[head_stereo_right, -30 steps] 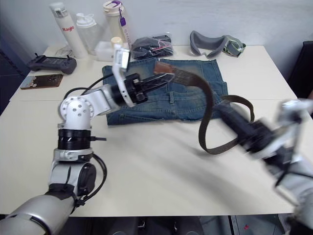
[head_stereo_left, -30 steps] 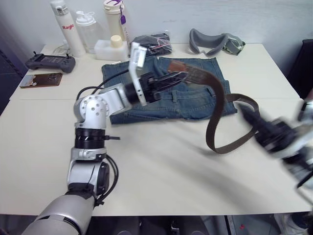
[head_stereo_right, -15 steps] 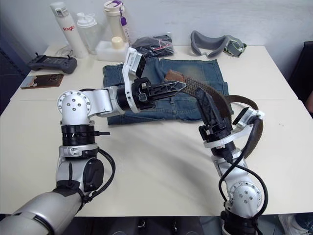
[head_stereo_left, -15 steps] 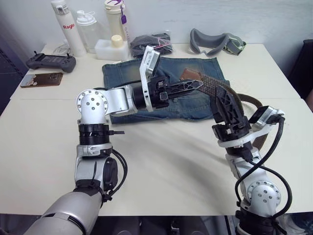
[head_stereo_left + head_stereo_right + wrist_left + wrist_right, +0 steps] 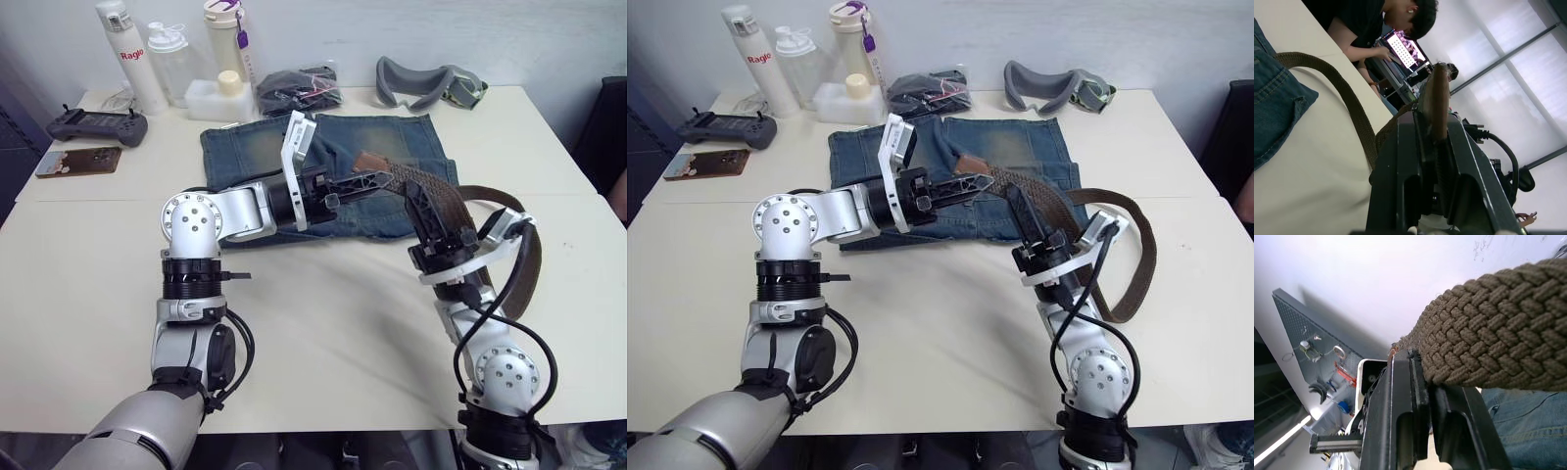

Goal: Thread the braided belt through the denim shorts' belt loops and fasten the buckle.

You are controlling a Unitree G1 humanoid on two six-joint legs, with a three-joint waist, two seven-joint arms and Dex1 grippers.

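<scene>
I've got both claws clamped on the dark-brown braided belt: left gripper pinching its tip, right gripper just beside it, over the faded blue denim shorts.

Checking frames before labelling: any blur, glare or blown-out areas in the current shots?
Left and right eye views: sharp and evenly lit, no motion blur on the belt or either gripper, soft shadows on the table. Left wrist view: windows behind are blown out, the near fingers dark and soft. Right wrist view: belt weave crisp, bright washed-out wall behind.
</scene>
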